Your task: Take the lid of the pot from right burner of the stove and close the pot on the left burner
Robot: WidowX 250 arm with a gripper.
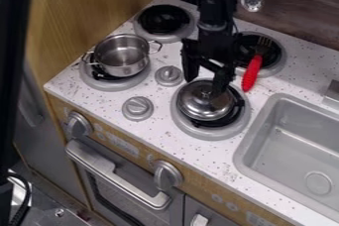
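The end effector [207, 86] is released, with its two fingers spread apart, and it hangs just over the metal lid [204, 105]. This lid lies below it, on the right front burner [196, 132] of the stove. The open metal pot [122, 57] stands on the left front burner [111, 84], well apart from the end effector.

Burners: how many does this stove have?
4: the back left one, the back right one under the fork, the front left one under the pot, and the front right one under the lid.
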